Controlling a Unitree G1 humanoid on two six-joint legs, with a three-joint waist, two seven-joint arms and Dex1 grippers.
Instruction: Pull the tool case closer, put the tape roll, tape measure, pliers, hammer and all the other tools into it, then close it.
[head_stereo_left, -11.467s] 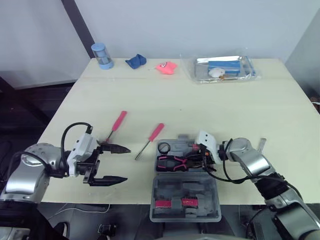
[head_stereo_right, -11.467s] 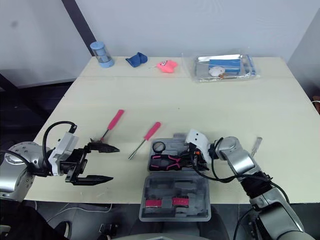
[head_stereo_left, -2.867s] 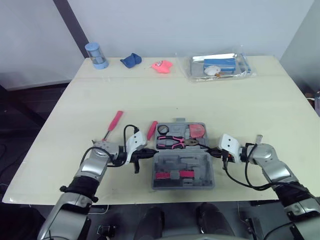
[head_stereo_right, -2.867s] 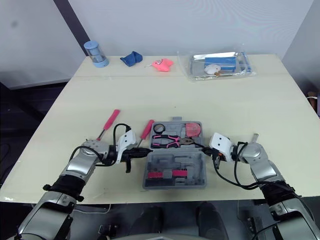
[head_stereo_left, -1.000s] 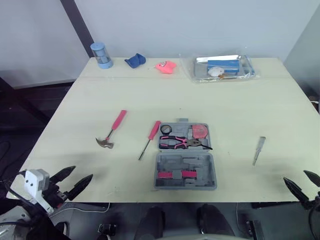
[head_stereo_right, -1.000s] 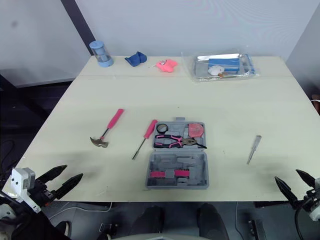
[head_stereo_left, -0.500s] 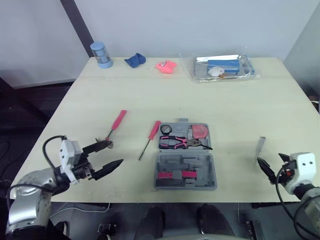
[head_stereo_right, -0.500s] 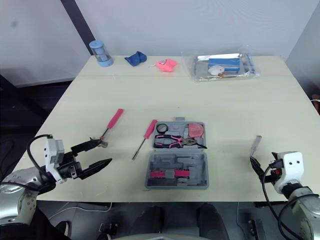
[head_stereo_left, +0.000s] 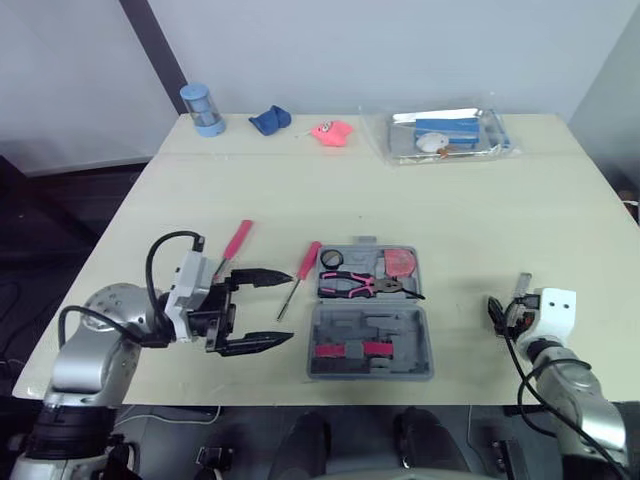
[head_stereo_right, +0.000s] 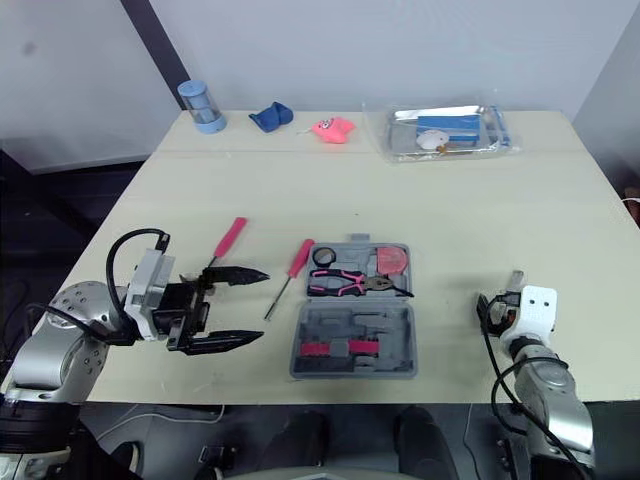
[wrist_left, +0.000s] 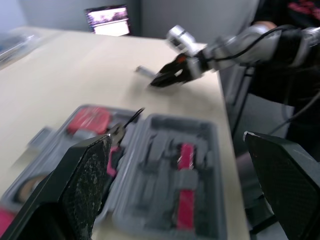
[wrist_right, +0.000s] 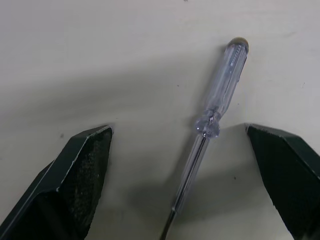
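Right gripper lining up on a loose tool beside the open case

Tool case (head_stereo_left: 370, 338) is lying open and flat near the front edge of the table (head_stereo_left: 450, 200), between the two arms, so the pull-closer step is looking done. Its far half is already holding the tape roll (head_stereo_left: 331, 260), the pliers (head_stereo_left: 365, 287) and the tape measure (head_stereo_left: 400, 263).

Left gripper (head_stereo_left: 291, 307) is hovering just left of the case with its fingers spread wide and nothing between them. It is pointing toward the case. The pink screwdriver (head_stereo_left: 303, 275) is lying just beyond its far finger, and the hammer (head_stereo_left: 238, 240) is lying behind it, further left. Whether this is a line-up for one of those two, or just a wait, I cannot tell.

Right gripper (wrist_right: 177, 129) is sitting low over the table to the right of the case, fingers wide apart and empty. In the right wrist view they are straddling the clear screwdriver (wrist_right: 220, 100), which is lying flat between them, untouched. This is likely the setup for a pinch.

Three tools are waiting outside the case, and the lid is staying open for them.
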